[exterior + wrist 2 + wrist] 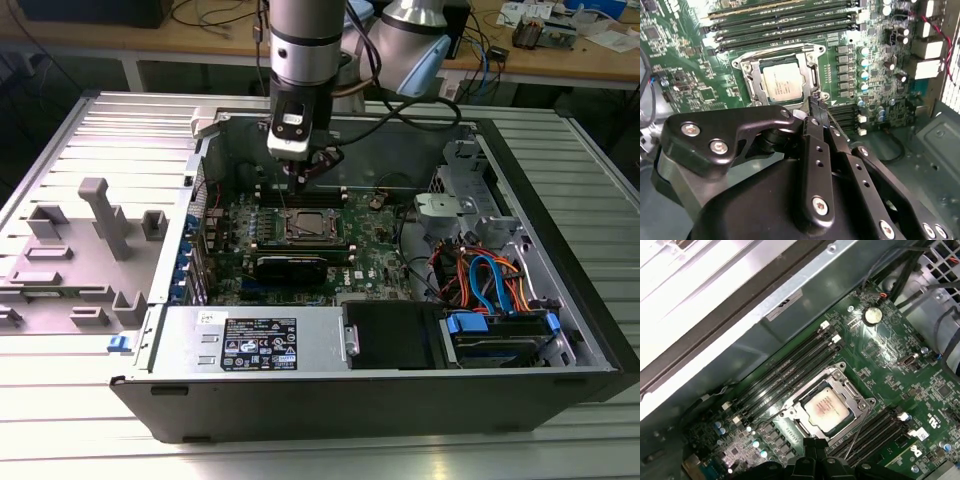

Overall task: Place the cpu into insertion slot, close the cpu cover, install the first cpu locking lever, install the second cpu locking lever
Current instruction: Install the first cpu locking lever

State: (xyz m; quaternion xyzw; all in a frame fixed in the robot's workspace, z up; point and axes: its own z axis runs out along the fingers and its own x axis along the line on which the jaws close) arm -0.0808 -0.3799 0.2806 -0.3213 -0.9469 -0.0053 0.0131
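One slatted metal table (70,425) beneath case (350,400) with cpu (308,226)

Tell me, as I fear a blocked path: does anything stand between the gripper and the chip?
Nothing visible does. The chip shows bare through the opening in the cover, and the gripper hangs close beside that cover.

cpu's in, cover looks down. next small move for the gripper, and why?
Probably a short push down on the locking lever toward its catch. The cpu lies seated with the cpu cover flat around it. The gripper is at the cover's edge beside that thin wire lever, which seems to stand up, unlatched.
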